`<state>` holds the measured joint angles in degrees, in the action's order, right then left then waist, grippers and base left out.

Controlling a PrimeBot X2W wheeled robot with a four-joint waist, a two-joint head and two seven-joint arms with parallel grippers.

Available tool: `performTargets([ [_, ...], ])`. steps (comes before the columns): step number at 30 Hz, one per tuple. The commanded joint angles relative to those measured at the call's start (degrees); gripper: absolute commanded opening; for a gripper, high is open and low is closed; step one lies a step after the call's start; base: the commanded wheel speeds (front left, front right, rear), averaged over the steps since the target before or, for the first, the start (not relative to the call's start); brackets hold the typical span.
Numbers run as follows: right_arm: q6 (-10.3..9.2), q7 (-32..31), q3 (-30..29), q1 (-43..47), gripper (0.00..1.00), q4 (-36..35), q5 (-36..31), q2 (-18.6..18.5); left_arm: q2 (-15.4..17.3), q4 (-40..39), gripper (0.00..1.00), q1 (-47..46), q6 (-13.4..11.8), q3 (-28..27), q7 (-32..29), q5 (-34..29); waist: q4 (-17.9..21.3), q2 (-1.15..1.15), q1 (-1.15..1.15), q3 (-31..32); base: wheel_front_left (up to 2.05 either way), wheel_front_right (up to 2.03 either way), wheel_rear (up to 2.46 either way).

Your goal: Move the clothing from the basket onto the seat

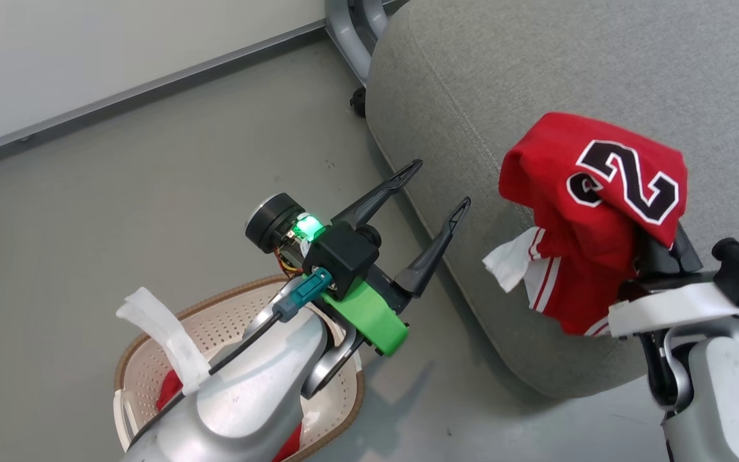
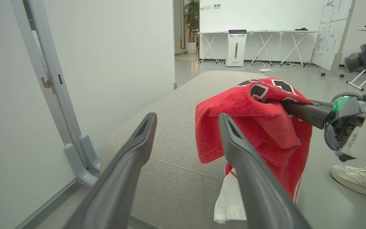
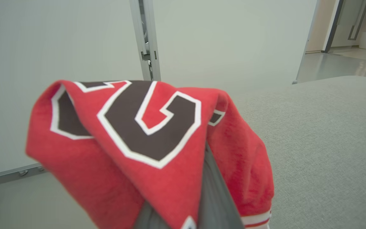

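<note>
- Head view count: two pincers, two red garments, one laundry basket [image 1: 151,327], one light-grey sofa seat [image 1: 536,64].
- The left pincer [image 1: 441,183] is spread wide and holds nothing. Its dark fingers point to 1 o'clock, toward the seat's rounded edge.
- The right pincer [image 1: 664,253], at 3 o'clock of the frame, is pressed together and pinching the red jersey [image 1: 594,212], which folds over its fingertips like a hood.
- The jersey hangs to 7 o'clock from that pincer at the seat's near edge. Whether it touches the fabric cannot be told.
- Readable writing: a black numeral "2" with a white outline on the jersey. A second numeral beside it is folded and cannot be read.
- Red-and-white striped trim and a white flap [image 1: 510,260] hang at the jersey's 8 o'clock side.
- The second red garment [image 1: 169,393] lies in the basket at 7 o'clock, under the left forearm.
- In the left wrist view the jersey [image 2: 259,127] is at 3 o'clock of the spread left pincer [image 2: 187,117], apart from it. A pale sneaker [image 2: 357,178] is on the floor at 4 o'clock.
</note>
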<state>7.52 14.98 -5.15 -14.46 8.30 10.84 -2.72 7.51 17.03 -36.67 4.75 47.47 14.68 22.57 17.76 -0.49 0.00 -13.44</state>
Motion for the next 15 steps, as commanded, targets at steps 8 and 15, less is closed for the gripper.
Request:
performTargets([
  [8, -0.06, 0.2, -3.8, -11.6, 0.0, -0.8, -2.4, -2.1, 1.2, -1.2, 1.0, -3.1, 0.1, 0.5, -1.1, -1.1, -2.0, 0.49, 0.0, -6.7, 0.0, 0.0, 0.0],
  [15, -0.06, 0.2, -8.1, -24.8, 0.0, -0.4, -3.6, -5.8, 1.9, -3.0, 1.0, -7.1, 0.4, 1.1, -2.4, -2.8, -4.0, 0.49, 0.0, -15.1, 0.0, 0.0, 0.0],
])
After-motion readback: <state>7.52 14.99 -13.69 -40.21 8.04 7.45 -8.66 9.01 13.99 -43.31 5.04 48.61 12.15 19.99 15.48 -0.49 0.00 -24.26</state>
